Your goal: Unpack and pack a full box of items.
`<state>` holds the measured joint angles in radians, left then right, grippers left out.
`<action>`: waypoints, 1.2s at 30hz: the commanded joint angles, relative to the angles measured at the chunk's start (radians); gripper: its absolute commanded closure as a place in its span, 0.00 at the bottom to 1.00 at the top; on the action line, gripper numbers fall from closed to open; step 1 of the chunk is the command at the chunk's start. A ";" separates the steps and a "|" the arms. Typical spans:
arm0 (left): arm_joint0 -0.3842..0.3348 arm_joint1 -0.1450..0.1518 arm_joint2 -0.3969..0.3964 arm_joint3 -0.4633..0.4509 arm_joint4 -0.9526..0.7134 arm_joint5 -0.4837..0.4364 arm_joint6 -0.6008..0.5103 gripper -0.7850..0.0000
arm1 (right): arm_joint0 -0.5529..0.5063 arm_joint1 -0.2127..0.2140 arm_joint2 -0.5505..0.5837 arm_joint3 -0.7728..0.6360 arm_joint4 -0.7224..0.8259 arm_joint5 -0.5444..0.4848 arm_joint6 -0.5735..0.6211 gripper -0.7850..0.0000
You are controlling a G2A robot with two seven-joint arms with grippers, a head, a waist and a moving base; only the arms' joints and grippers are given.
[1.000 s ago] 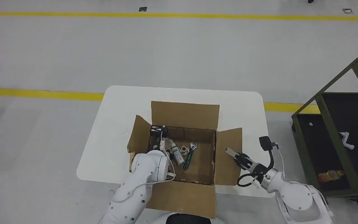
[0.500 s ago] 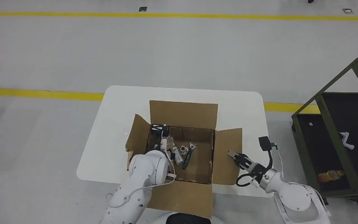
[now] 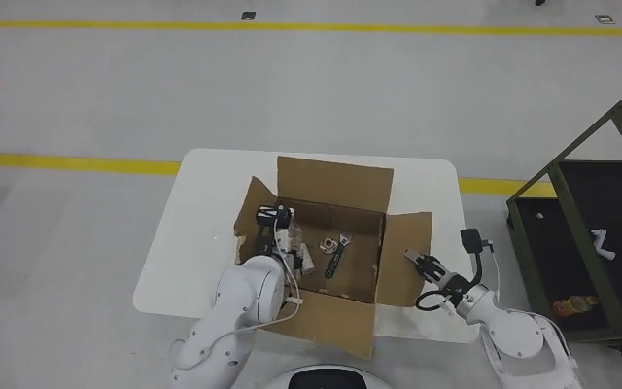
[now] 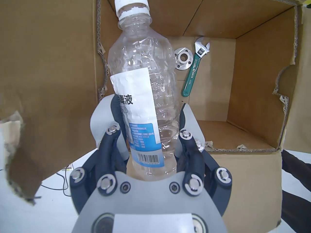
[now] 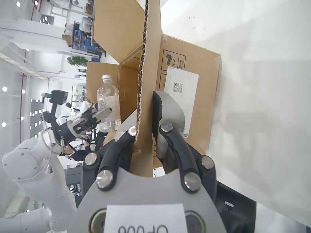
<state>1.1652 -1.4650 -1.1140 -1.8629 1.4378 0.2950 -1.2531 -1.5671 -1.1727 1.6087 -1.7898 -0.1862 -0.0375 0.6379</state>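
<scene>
The white table (image 3: 185, 243) fills the middle of the top view, and on it stands an open cardboard box (image 3: 335, 185) with all its flaps spread. The right flap (image 3: 406, 258) is pinched in the right gripper (image 5: 145, 112), one finger on each face of the card and closed down tight on it. The left gripper (image 4: 148, 105) sits at the left side of the box opening with its fingers closed about the lower half of a clear plastic bottle (image 4: 143, 73) with a white cap, holding it nearly level just above the box, close beside the torn left flap (image 4: 48, 61). Down on the box floor, toward the far wall, lie a green-handled adjustable wrench (image 4: 195, 66) and a round metal flange (image 4: 184, 58), just beside each other. From where I stand the worry is the bottle: it is gripped low and its thin, dented wall looks slippery, so it may tip or slide out on the way. Its cap could also snag the ragged left flap. The card is already frayed, so a pull by the right arm might tear the flap or drag the whole box.
</scene>
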 commanded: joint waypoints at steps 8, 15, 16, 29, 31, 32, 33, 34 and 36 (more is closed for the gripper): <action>0.005 0.005 -0.071 -0.076 -0.032 -0.027 -0.007 1.00 | 0.067 0.021 0.060 0.047 -0.023 0.026 0.129 1.00; 0.010 0.009 -0.108 -0.124 -0.048 -0.052 -0.039 1.00 | 0.100 0.030 0.077 0.062 -0.008 0.017 0.160 1.00; 0.011 0.009 -0.107 -0.134 -0.063 -0.053 -0.041 1.00 | 0.105 0.031 0.077 0.065 -0.009 0.010 0.166 1.00; 0.011 0.014 -0.141 -0.161 -0.153 -0.096 -0.054 1.00 | 0.155 0.046 0.074 0.095 0.001 -0.013 0.211 1.00; 0.010 0.015 -0.148 -0.172 -0.157 -0.103 -0.066 1.00 | 0.157 0.048 0.076 0.100 -0.001 -0.016 0.214 1.00; 0.010 0.017 -0.152 -0.176 -0.157 -0.108 -0.073 1.00 | 0.158 0.049 0.077 0.104 0.000 -0.019 0.216 1.00; 0.010 0.018 -0.156 -0.183 -0.157 -0.115 -0.081 1.00 | 0.160 0.050 0.079 0.109 -0.002 -0.021 0.216 1.00; 0.010 0.019 -0.159 -0.190 -0.162 -0.122 -0.087 1.00 | 0.162 0.052 0.080 0.113 -0.001 -0.023 0.216 1.00; 0.011 0.023 -0.170 -0.204 -0.162 -0.145 -0.109 1.00 | 0.167 0.054 0.080 0.120 -0.005 -0.026 0.224 1.00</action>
<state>1.1763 -1.4442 -1.2797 -2.0608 1.2740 0.1636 -1.3510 -1.4026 -1.1195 1.6888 -1.6719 -0.1890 -0.0621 0.8570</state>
